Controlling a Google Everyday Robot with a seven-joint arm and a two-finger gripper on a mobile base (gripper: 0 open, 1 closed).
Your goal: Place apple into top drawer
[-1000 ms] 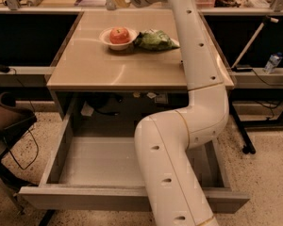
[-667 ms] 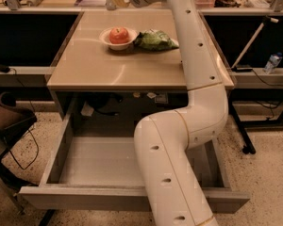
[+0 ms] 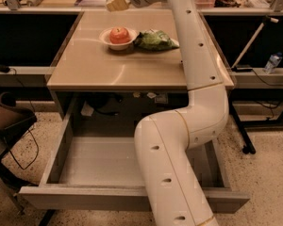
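Observation:
The red-orange apple (image 3: 120,34) rests in a small white bowl (image 3: 106,39) on the tan table (image 3: 118,67), toward its far side. My gripper (image 3: 117,3) hovers above and just beyond the bowl, at the far edge of the table, with its tan fingertips pointing left. The top drawer (image 3: 99,161) under the table is pulled fully out toward the camera; the part of its inside that shows is bare but for a dark cable and a few small white things at the back. My white arm crosses in front of the drawer's right half and hides it.
A green crinkled bag (image 3: 155,40) lies right next to the bowl on its right. A dark chair (image 3: 4,121) stands at the left of the drawer. Cluttered benches run behind the table, and a water bottle (image 3: 272,62) stands at the right.

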